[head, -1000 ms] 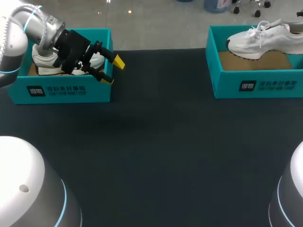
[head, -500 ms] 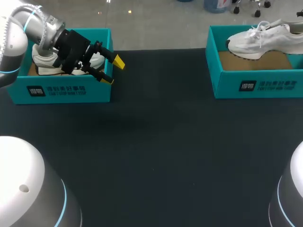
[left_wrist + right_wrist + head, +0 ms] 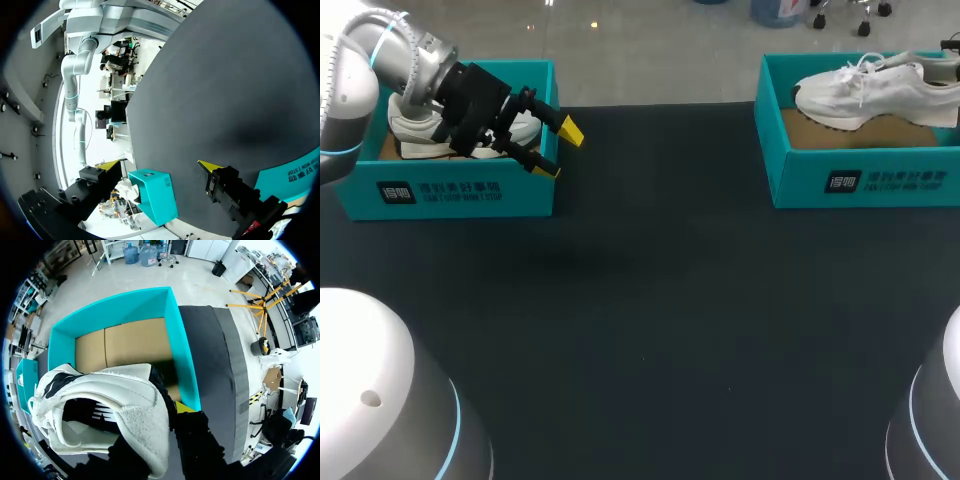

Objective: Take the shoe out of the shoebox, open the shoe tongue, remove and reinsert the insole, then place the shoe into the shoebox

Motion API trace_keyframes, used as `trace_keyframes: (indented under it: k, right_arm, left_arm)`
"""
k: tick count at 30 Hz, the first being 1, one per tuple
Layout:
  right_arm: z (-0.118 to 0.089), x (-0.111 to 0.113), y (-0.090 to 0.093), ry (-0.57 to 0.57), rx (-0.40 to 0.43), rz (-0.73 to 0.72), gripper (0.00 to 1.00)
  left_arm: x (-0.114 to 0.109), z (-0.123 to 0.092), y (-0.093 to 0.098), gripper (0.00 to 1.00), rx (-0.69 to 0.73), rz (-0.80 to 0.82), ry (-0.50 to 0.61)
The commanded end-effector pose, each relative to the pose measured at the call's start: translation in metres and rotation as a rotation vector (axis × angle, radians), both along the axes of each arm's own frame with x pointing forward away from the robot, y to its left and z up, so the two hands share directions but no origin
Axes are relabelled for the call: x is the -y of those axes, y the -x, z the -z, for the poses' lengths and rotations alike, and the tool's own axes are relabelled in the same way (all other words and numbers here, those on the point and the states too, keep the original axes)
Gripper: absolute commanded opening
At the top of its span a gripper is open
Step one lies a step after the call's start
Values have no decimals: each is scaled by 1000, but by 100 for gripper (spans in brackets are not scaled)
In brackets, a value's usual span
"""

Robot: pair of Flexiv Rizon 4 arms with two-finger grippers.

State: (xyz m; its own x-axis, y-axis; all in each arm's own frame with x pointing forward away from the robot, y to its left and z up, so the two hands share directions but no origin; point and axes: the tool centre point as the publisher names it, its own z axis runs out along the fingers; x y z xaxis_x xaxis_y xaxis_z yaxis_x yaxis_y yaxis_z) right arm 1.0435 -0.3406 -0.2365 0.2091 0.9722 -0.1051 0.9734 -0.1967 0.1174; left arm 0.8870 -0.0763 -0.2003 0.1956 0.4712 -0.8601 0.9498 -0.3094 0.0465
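Counting in the head view gives two teal shoeboxes on the dark table (image 3: 650, 300), the left shoebox (image 3: 450, 190) at ten o'clock and the right shoebox (image 3: 860, 180) at two o'clock, with one white shoe at each. The left gripper (image 3: 560, 150), fingers spread wide, hides much of the second shoe (image 3: 412, 130). The white shoe (image 3: 870, 88) is cut off at two o'clock. From the left wrist, that gripper hangs open over the table, the left shoebox's corner just beside it. From the right wrist, the right gripper (image 3: 167, 435) clamps the white shoe's heel over the right shoebox's cardboard floor, its fingertips largely hidden.
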Motion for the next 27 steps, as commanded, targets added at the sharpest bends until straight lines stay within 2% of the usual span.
trace_keyframes:
  k: [1, 12, 27]
  right_arm:
    - [8, 2, 0, 8, 5, -3, 0]
    - [45, 7, -4, 39, -21, -22, 0]
    - [110, 15, -9, 54, -53, 20, 0]
  left_arm:
    - [0, 0, 0, 100, 1, 1, -3]
    - [0, 0, 0, 100, 1, 1, -3]
    - [0, 0, 0, 100, 1, 1, -3]
